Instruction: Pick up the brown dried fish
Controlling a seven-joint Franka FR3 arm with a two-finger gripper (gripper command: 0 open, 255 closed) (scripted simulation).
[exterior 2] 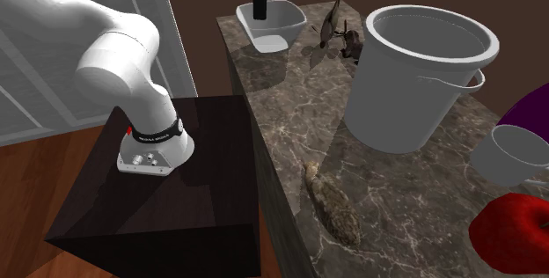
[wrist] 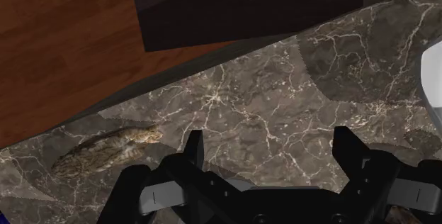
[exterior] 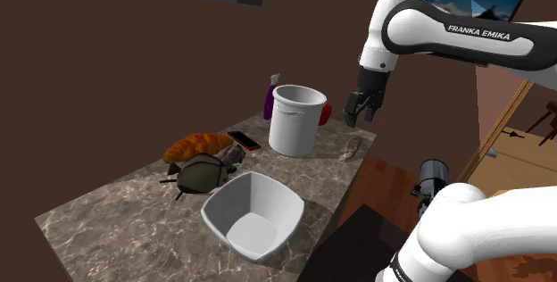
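The gripper (wrist: 270,142) hovers over the marble countertop (wrist: 283,91) with its two black fingers spread wide apart and nothing between them. Just off to the side of one finger lies the dried fish (wrist: 106,152), clear of both fingers. It is a flat, slender, tapering body, mottled brown and tan with a rough, scaly-looking skin, close in tone to the stone beneath it. In the second exterior view the fish (exterior 2: 333,208) lies lengthwise along the counter's edge, on the side toward the dark stand (exterior 2: 158,210), with the arm's white base (exterior 2: 154,149) bolted on top. In the shoulder view the gripper (exterior: 361,111) hangs above the fish (exterior: 350,149), not touching it.

Next along the counter stands a tall white bucket (exterior 2: 413,83), upright, near the fish but apart from it. The part of its inside that shows is plain grey wall. Behind the bucket (exterior: 293,124) sit a red apple (exterior: 325,112) and a purple bottle (exterior: 270,97). Farther on lie a phone (exterior: 244,140), a loaf of bread (exterior: 196,145) and a dark lumpy object (exterior: 201,173). At the far end from the fish sits a white, square-rimmed bowl (exterior: 253,218), its inside bare white.
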